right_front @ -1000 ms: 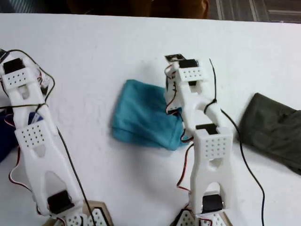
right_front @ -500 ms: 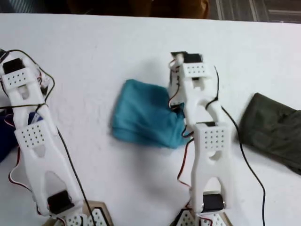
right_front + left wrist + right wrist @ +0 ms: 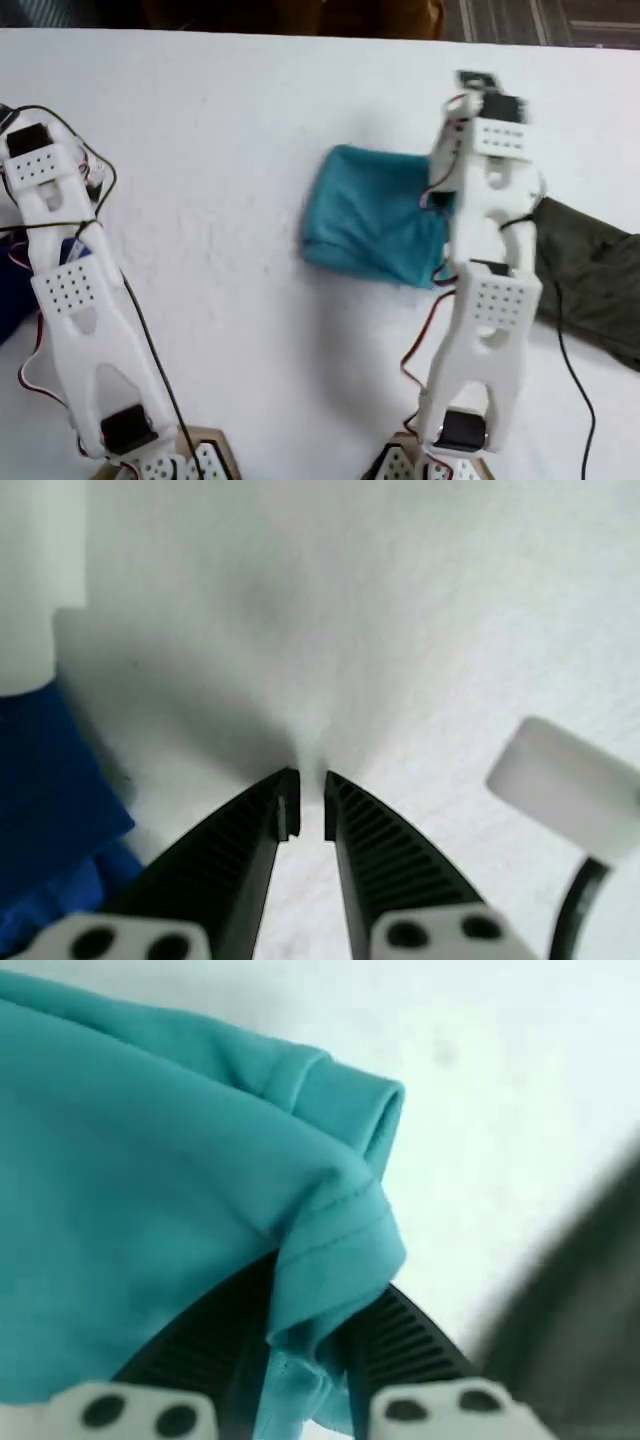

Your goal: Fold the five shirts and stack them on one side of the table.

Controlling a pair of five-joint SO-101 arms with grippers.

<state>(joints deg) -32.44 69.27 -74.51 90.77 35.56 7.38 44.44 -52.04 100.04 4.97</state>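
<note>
Because the folded teal cotton shirt (image 3: 180, 1140) has to end up in a stack and not loose in the middle, the right gripper (image 3: 325, 1290) holds it by one stitched, doubled-over edge, its two black ribbed fingers pressed onto the cloth from either side. A pinch at the edge lets the rest of the bundle lie flat on the white table (image 3: 200, 120) and trail behind the jaws without unfolding (that, at least, seems to be the reason for so shallow a bite). The bulk of the shirt spreads away from the gripper toward the table's middle. On the gripper's other side, close by, lies a crumpled dark olive-grey shirt (image 3: 590, 280), which probably marks the side where the pile is meant to grow. The teal bundle is near it but not on it, so the stacking step looks unfinished.

The right arm (image 3: 485, 300) stretches out from its base across the table, wrist bent down so that the gripper meets the cloth low and at a slant. The left arm (image 3: 70, 300) reaches forward too, well apart from both shirts. The left gripper (image 3: 305, 805) hangs over bare table with its fingers drawn almost together and nothing between them, and a bright blue cloth (image 3: 50, 810) lies just beside one finger.
</note>
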